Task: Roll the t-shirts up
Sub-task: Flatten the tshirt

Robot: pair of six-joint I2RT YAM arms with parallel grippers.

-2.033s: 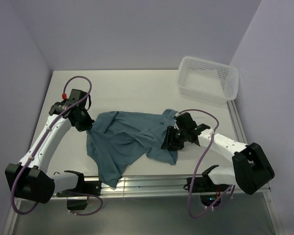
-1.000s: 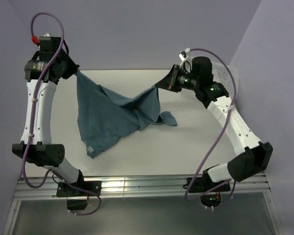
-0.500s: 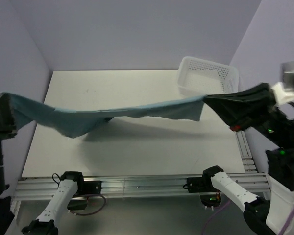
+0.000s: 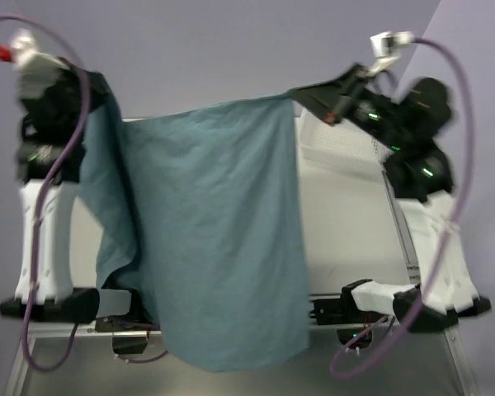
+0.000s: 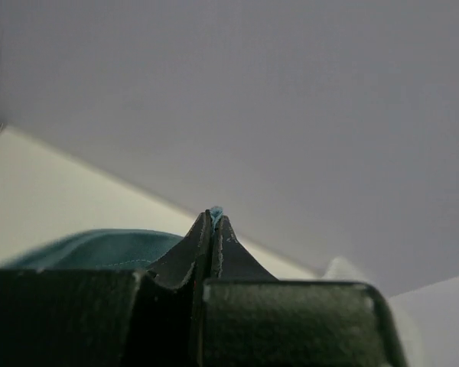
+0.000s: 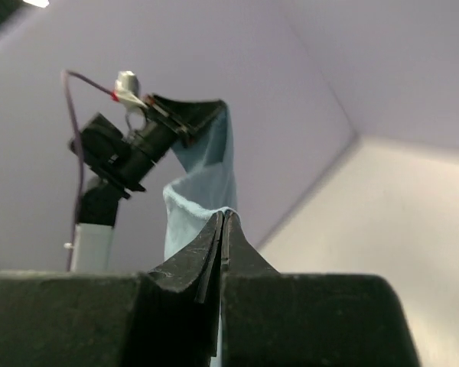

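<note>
The teal-blue t-shirt (image 4: 219,231) hangs like a curtain high above the table, stretched between both raised arms, and its lower edge drops past the table's near rail. At the upper left, my left gripper (image 4: 107,97) is shut on one top corner of the cloth. The pinched edge pokes out between its tips (image 5: 214,214). My right gripper (image 4: 295,95) is shut on the other top corner, with a fold of the t-shirt (image 6: 203,199) rising behind its closed tips (image 6: 222,215). The right wrist view also catches the left arm (image 6: 130,149) holding the far corner.
A white mesh basket (image 4: 346,153) stands at the table's back right, partly hidden behind the right arm. The white table (image 4: 346,223) shows to the right of the hanging cloth. Lilac walls enclose the back and both sides.
Both arms have lifted the t-shirt off the table and swung it up. From a low horizontal stretch half a second ago it now hangs upright, spread wide.
</note>
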